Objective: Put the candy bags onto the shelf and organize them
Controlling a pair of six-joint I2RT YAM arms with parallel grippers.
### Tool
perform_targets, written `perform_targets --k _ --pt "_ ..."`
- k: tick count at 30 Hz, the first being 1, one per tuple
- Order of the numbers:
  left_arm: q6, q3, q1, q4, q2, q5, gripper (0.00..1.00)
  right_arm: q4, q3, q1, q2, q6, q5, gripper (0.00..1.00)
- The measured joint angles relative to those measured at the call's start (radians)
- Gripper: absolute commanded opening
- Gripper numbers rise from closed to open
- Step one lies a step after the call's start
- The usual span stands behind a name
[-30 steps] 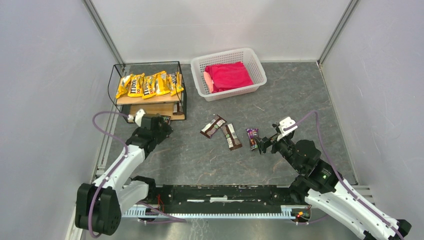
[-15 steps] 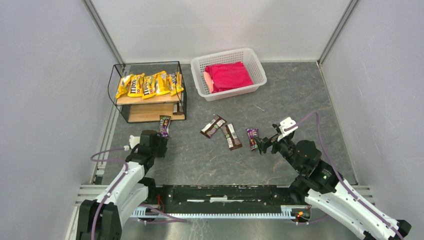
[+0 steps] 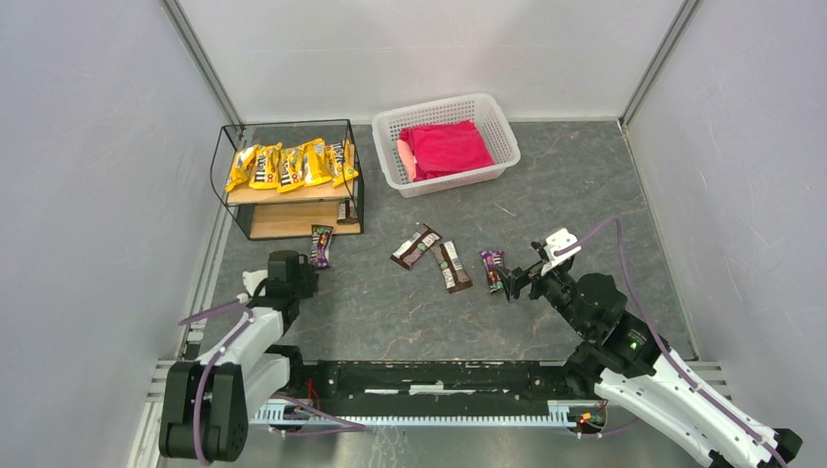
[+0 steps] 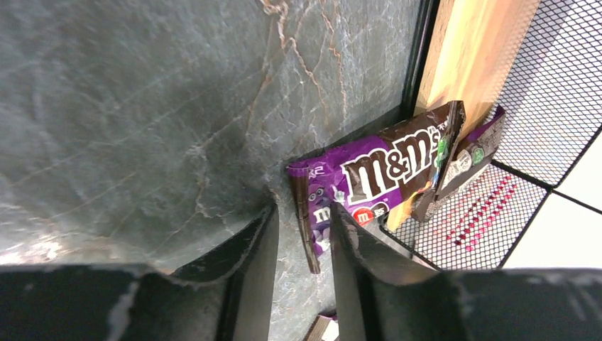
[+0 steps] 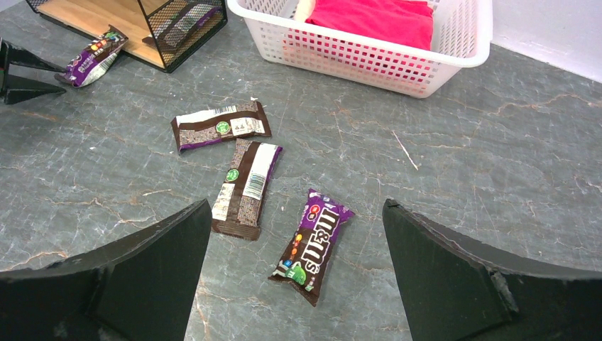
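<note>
Shelf stood at the upper left of the overhead view. Its upper board carried a row of overlapping yellow candy bags. A dark packet sat at the right end of the lower tier. One purple bag leaned against the shelf's front lower edge, with its near end on the worktop.

White basket, upper centre, held a red cloth.

Three bags lay loose on the worktop at centre frame: a brown packet, a second brown packet close beside it, and a purple packet just right of these.

Left fingers stood a narrow gap apart and held nothing, their tips near the purple bag. Right fingers were spread wide and empty, near the purple packet.
</note>
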Motion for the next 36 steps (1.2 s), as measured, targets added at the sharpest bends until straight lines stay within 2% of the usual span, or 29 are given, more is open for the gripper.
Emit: perform_targets --k 8,20,36 --pt "-0.009 -0.002 0.003 0.094 0.079 0.036 0.03 0.000 0.000 0.000 0.000 0.000 0.000 0.98" --pt "-0.010 0.078 0.017 0.168 0.165 0.042 0.02 0.000 0.000 0.000 0.003 0.000 0.000 0.98" --pt "-0.045 0.224 0.023 0.345 0.437 0.045 0.02 0.002 -0.005 0.000 0.016 0.000 0.000 0.98"
